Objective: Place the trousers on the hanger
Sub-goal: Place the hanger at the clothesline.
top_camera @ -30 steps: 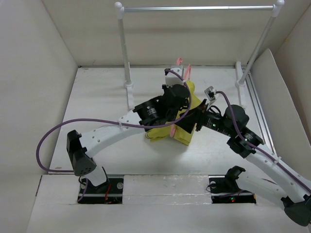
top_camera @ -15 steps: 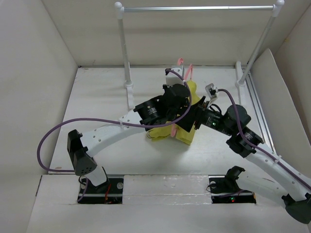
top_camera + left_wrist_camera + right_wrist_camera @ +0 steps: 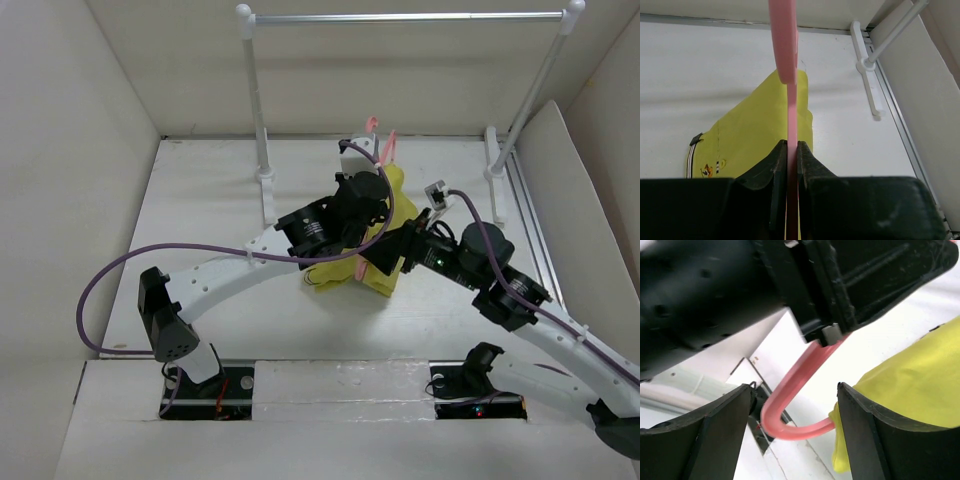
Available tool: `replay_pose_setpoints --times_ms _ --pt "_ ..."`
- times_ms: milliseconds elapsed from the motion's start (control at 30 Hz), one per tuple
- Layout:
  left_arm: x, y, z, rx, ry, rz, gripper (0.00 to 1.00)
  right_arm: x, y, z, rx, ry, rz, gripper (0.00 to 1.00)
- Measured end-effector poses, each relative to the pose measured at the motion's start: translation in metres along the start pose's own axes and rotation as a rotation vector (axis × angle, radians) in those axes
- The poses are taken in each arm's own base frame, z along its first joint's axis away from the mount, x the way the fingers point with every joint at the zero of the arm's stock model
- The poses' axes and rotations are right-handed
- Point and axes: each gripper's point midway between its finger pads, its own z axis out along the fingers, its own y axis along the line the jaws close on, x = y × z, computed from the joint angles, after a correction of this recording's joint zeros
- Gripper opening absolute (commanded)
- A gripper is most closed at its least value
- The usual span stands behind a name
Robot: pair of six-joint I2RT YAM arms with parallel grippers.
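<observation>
My left gripper (image 3: 371, 191) is shut on the thin pink hanger (image 3: 389, 146) and holds it on edge above the table; in the left wrist view the hanger (image 3: 785, 45) runs straight up from between the closed jaws (image 3: 792, 150). The mustard yellow-green trousers (image 3: 372, 277) lie bunched under and beside the hanger, and their striped waistband shows in the left wrist view (image 3: 691, 159). My right gripper (image 3: 399, 250) is open. In the right wrist view its gap (image 3: 795, 426) frames the hanger's curved end (image 3: 790, 390), with trouser cloth (image 3: 912, 385) by the right finger.
A white-posted rack (image 3: 256, 100) with a metal rail (image 3: 400, 17) stands at the back, and its right foot shows in the left wrist view (image 3: 865, 64). White walls enclose the table (image 3: 200, 220). The two arms crowd together at the centre.
The right arm has shifted slightly towards the near side and its gripper sits closer to the hanger's lower end. The left gripper still holds the hanger in the same place.
</observation>
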Motion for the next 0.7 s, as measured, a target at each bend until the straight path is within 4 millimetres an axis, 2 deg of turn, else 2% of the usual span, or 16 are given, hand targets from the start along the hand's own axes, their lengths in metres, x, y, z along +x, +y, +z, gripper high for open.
replay_pose_setpoints --times_ms 133,200,233,333,433,500,533,567,633,700 --pt "-0.001 -0.002 0.001 0.008 0.0 -0.013 0.0 0.013 -0.007 0.013 0.019 0.046 0.003 0.75" --pt "0.0 -0.002 0.0 0.012 0.004 -0.016 0.0 0.019 -0.012 0.02 0.028 0.065 0.005 0.73" --pt "0.001 -0.003 0.001 0.014 0.005 -0.018 0.0 0.02 -0.013 0.024 0.026 0.069 0.004 0.67" --pt "0.004 -0.002 0.002 0.014 0.01 -0.023 0.0 0.023 -0.013 0.033 0.014 0.078 0.0 0.59" --pt "0.007 -0.002 0.003 0.015 0.014 -0.028 0.0 0.018 -0.012 0.037 0.007 0.055 -0.006 0.58" --pt "0.008 -0.003 0.003 0.018 0.012 -0.032 0.0 0.015 -0.011 0.037 0.009 0.039 -0.006 0.46" --pt "0.007 -0.002 0.003 0.016 0.01 -0.032 0.0 0.015 -0.012 0.037 0.014 0.037 0.008 0.35" --pt "0.006 -0.001 0.003 0.011 0.005 -0.035 0.0 0.016 -0.013 0.036 0.022 0.038 0.026 0.28" --pt "-0.003 0.004 0.003 -0.008 -0.02 -0.045 0.0 0.024 -0.023 0.034 0.075 0.058 0.087 0.14" --pt "-0.014 0.007 -0.001 -0.012 -0.041 -0.064 0.0 0.028 -0.036 0.034 0.118 0.06 0.092 0.1"
